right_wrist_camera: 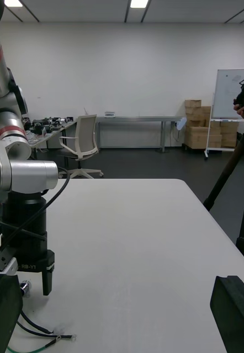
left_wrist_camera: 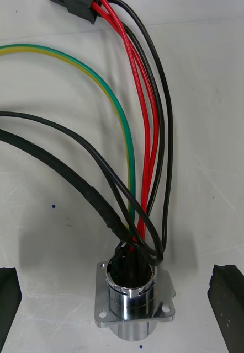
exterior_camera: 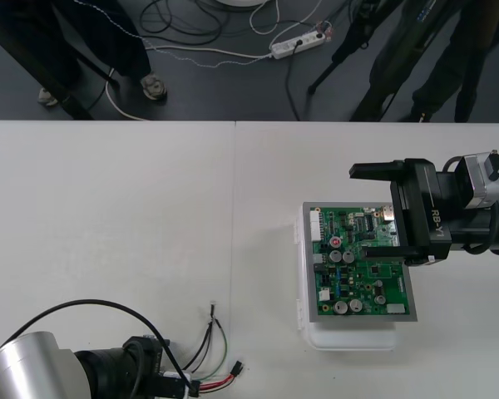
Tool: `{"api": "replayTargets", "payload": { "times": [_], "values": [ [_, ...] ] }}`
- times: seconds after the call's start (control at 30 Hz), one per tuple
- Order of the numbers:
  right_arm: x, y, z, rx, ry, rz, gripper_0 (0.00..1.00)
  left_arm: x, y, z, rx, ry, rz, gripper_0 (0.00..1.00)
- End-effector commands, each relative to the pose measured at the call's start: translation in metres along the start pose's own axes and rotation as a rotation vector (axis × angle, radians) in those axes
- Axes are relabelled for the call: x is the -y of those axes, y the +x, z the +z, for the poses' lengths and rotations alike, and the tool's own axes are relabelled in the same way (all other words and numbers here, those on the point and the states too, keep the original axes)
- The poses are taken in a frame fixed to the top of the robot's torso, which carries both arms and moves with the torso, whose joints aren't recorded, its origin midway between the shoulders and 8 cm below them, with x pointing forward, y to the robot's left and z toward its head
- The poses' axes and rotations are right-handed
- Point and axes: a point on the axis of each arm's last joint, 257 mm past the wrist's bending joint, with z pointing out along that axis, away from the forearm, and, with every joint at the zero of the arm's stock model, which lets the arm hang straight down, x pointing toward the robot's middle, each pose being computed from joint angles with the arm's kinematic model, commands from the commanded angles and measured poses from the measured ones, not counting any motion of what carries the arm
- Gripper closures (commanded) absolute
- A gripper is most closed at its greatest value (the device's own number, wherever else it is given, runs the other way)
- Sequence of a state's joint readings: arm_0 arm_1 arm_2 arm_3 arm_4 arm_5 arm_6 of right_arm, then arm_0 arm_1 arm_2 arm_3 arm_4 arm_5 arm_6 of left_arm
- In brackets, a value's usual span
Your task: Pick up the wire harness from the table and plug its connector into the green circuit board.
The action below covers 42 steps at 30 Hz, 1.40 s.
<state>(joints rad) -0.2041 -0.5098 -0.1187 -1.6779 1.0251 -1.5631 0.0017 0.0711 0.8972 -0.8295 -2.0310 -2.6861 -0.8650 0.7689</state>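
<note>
**Operator:** Which step am I in?

**Spotter:** You are at the pick-up, in my judgement. Your left claw (left_wrist_camera: pixel 117 287) stands open over the wire harness (left_wrist_camera: pixel 148 165). Its fingers (left_wrist_camera: pixel 3 309) are wide apart, with the round metal socket (left_wrist_camera: pixel 134 306) between them, and neither finger touches it. The harness lies on the worktop (exterior_camera: pixel 108 216), well apart from the green circuit board (exterior_camera: pixel 353 274), on the board's left-arm side and nearer to the robot than the board. Nothing is plugged in yet.

**Operator:** And the other arm?

**Spotter:** Your right claw (exterior_camera: pixel 362 210) hangs above the far part of the board, also spread open and holding nothing.

**Operator:** What does the next move ask of me?

**Spotter:** Probably you close the left fingers squarely on the socket's body, because the flange (left_wrist_camera: pixel 165 310) may tip or slip. Remember that the black plug (left_wrist_camera: pixel 75 6) is the end which must go into the board. I think a handover or a second grasp nearer to the plug will be needed.

**Operator:** Which view do I trust?

**Spotter:** The left wrist view gives you the socket and each red, black and green wire clearly, while in the front view they are thin lines. The front view puts harness and board together, so there you judge the way to travel. The right wrist view adds your left claw from the side, low on the worktop, with wire ends beside it.
</note>
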Motion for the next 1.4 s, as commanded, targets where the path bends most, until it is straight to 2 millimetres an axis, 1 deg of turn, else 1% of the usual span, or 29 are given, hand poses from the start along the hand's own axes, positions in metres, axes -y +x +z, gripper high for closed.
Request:
{"api": "replayTargets", "payload": {
  "times": [0.03,0.1,0.17,0.2,0.23,0.27,0.3,0.57,0.77,1.0,1.23,1.4],
  "values": [
    [0.007,-0.013,0.001,0.020,0.001,-0.041,0.00,-0.013,-0.022,0.006,0.048,-0.037,0.097,0.01],
    [0.007,-0.013,0.001,0.020,0.000,-0.043,0.00,-0.014,-0.020,0.009,0.043,-0.034,0.100,0.07],
    [0.007,-0.013,0.001,0.021,0.000,-0.043,0.00,-0.015,-0.018,0.010,0.039,-0.034,0.099,0.25],
    [0.007,-0.013,0.001,0.021,0.001,-0.041,0.00,-0.015,-0.017,0.012,0.037,-0.035,0.102,0.49],
    [0.007,-0.013,0.001,0.021,0.000,-0.043,0.00,-0.016,-0.016,0.012,0.036,-0.036,0.103,0.83],
    [0.007,-0.013,0.001,0.021,0.000,-0.043,0.00,-0.016,-0.016,0.013,0.035,-0.036,0.103,0.96],
    [0.007,-0.014,0.001,0.023,0.001,-0.043,0.00,-0.016,-0.014,0.014,0.033,-0.035,0.104,1.00],
    [0.007,-0.015,0.001,0.027,0.000,-0.043,0.00,-0.016,-0.015,0.016,0.040,-0.032,0.109,1.00],
    [0.007,-0.015,0.001,0.027,0.000,-0.043,0.00,-0.018,-0.023,0.017,0.055,-0.034,0.108,1.00],
    [0.007,-0.015,0.001,0.030,0.000,-0.041,0.00,-0.020,-0.024,0.017,0.059,-0.036,0.105,1.00],
    [0.007,-0.016,0.001,0.033,0.000,-0.043,0.00,-0.032,-0.025,0.014,0.072,-0.058,0.073,1.00],
    [0.007,-0.017,0.001,0.038,0.000,-0.041,0.00,-0.046,-0.023,0.009,0.079,-0.080,0.055,1.00]
  ]
}}
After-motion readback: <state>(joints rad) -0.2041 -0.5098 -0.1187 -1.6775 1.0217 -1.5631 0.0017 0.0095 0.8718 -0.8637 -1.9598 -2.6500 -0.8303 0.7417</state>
